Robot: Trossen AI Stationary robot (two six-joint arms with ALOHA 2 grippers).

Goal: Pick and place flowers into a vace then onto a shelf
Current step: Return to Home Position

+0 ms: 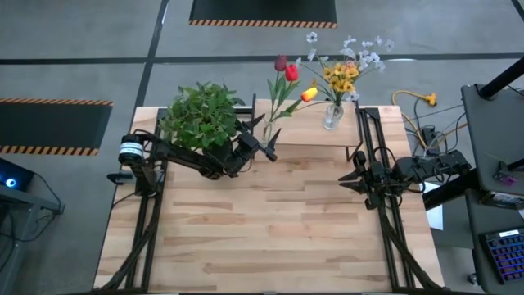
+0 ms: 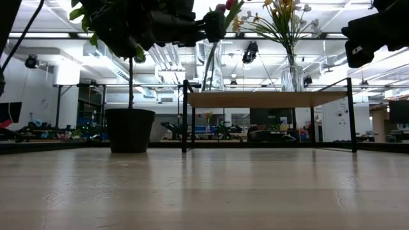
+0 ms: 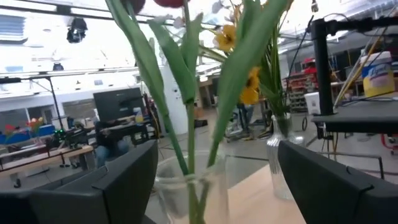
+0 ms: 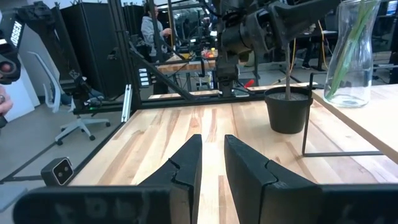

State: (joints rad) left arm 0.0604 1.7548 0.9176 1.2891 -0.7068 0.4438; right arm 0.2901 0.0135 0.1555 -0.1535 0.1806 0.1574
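Two empty hands hung over the pale wooden bench (image 1: 270, 238). Nearer the front, the right hand (image 1: 344, 179) hung well above the bench's right side, short of the shelf. Its fingers were drawn almost together with only a slit between them, and it held nothing. That arm looked folded at rest.

Farther back, the left hand (image 1: 268, 141) reached to the shelf's left end, beside a bushy potted plant (image 1: 203, 115). Its fingers (image 3: 124, 180) were spread wide. The tulip vase (image 3: 189, 186) stood in the gap just ahead of them, seemingly untouched.

Behind, on the shelf (image 1: 307, 131), two clear vases stood upright. The tulip vase at the left end held red, maroon and yellow tulips (image 1: 289, 72). The second vase (image 1: 332, 117), toward the right, held yellow clusters and pale sprigs (image 1: 360, 57).

Judging by this, the flowers (image 1: 340, 78) in view were all in vases and the vases were on the shelf, so the placing seemed done. What seemed left was for the left arm to draw clear without brushing the stems, then fold back like the right.
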